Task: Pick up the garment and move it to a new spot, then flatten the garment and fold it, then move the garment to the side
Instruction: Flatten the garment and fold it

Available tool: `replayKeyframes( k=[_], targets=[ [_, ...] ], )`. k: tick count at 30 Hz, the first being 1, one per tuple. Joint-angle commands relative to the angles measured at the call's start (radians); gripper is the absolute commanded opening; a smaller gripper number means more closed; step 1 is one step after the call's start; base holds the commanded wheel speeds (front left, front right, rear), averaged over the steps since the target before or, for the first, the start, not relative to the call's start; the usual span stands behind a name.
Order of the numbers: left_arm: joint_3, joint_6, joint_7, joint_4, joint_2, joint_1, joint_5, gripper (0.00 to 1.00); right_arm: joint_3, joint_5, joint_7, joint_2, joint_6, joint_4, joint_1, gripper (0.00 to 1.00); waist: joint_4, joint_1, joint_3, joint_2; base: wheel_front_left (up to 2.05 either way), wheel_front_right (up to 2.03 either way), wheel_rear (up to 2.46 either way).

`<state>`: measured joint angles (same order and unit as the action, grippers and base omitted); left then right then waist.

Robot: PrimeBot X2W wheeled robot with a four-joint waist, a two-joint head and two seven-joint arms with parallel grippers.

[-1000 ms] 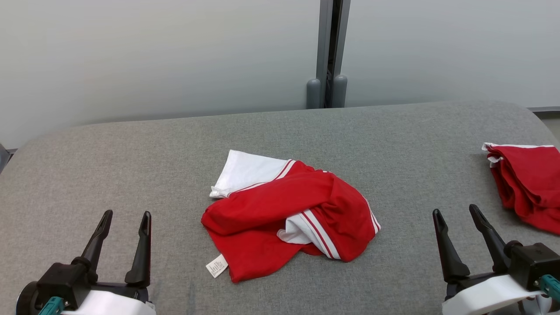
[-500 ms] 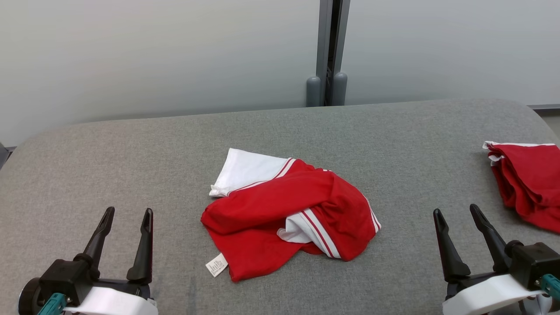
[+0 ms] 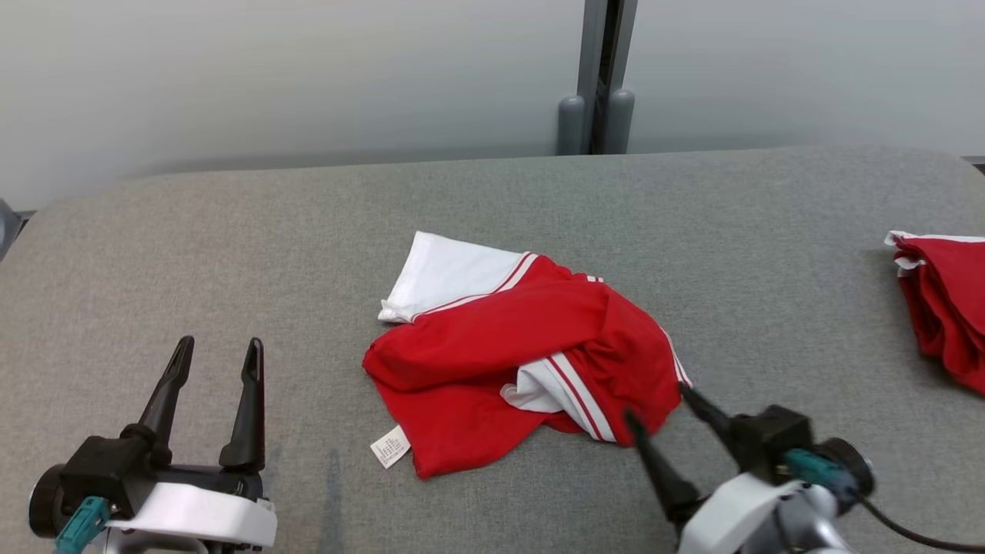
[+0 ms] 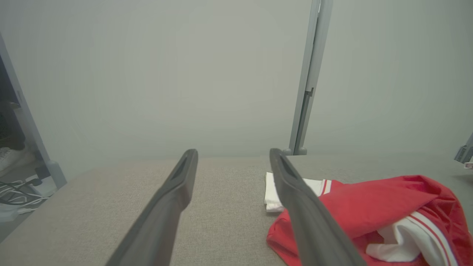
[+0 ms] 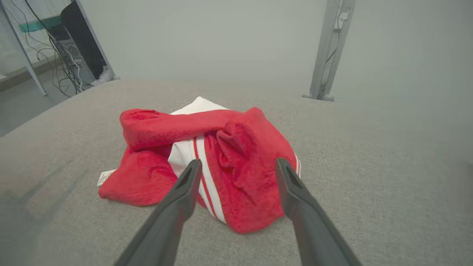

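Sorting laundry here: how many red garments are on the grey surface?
2. The crumpled red-and-white garment lies at the middle of the grey surface; the second red garment sits at its right edge, cut by the frame, so more may be hidden.

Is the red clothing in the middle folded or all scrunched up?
Scrunched up: the garment lies in a lumpy heap, layers twisted together, tag poking out.

Bare table (image 3: 231, 254) all round crumpled garment (image 3: 492, 346), red cloth (image 3: 946, 300) at right edge, wall (image 3: 308, 77) behind
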<state>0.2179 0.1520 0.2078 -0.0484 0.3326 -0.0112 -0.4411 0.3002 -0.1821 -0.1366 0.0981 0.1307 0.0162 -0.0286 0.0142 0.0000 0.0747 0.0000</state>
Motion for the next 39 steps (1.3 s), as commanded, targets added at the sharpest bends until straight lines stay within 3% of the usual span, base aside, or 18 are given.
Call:
replayKeyframes(
  k=[1,8,17,18,20,21,31,34,39],
  targets=[
    [0.000,0.000,0.006,0.006,-0.001,0.018,-0.006,1.00,0.040,-0.011,-0.023,0.017,0.000,-0.018,-0.032,1.00,0.015,0.0000,0.018,0.0000,0.00,0.00,0.00],
    [0.000,-0.013,0.025,0.018,-0.015,0.060,-0.010,1.00,0.213,-0.019,-0.092,0.069,0.000,-0.126,-0.194,1.00,0.051,0.0000,0.087,0.0000,0.00,0.00,0.00],
    [-0.013,-0.037,0.050,0.032,-0.035,0.127,0.011,1.00,0.212,0.049,-0.061,0.056,0.000,-0.300,-0.327,1.00,0.111,0.0000,0.147,0.0000,0.00,0.00,0.00],
    [-0.017,-0.036,0.051,0.033,-0.037,0.131,0.013,1.00,0.211,0.047,-0.056,0.052,0.000,-0.314,-0.334,0.64,0.116,0.0000,0.151,0.0000,0.00,0.00,0.00],
    [-0.023,-0.038,0.053,0.037,-0.041,0.139,0.019,1.00,0.212,0.036,-0.048,0.049,0.000,-0.335,-0.343,0.05,0.121,0.0000,0.157,0.0000,0.00,0.00,0.00],
    [-0.026,-0.039,0.054,0.038,-0.042,0.141,0.021,1.00,0.213,0.031,-0.043,0.047,0.000,-0.342,-0.346,0.00,0.121,0.0000,0.158,0.0000,0.00,0.00,0.00],
    [-0.056,-0.035,0.056,0.034,-0.045,0.117,0.034,1.00,0.261,-0.059,-0.066,0.087,0.000,-0.238,-0.317,0.00,0.083,0.0000,0.156,0.0000,0.00,0.00,0.00],
    [-0.064,-0.034,0.056,0.029,-0.038,0.111,0.039,1.00,0.261,-0.136,-0.115,0.111,0.000,-0.151,-0.291,0.00,0.060,0.0000,0.154,0.0000,0.00,0.00,0.00],
    [-0.072,-0.032,0.056,0.016,-0.027,0.108,0.040,1.00,0.198,-0.372,-0.236,0.117,0.000,0.023,-0.225,0.00,0.026,0.0000,0.159,0.0000,0.00,0.00,0.00]
  ],
)
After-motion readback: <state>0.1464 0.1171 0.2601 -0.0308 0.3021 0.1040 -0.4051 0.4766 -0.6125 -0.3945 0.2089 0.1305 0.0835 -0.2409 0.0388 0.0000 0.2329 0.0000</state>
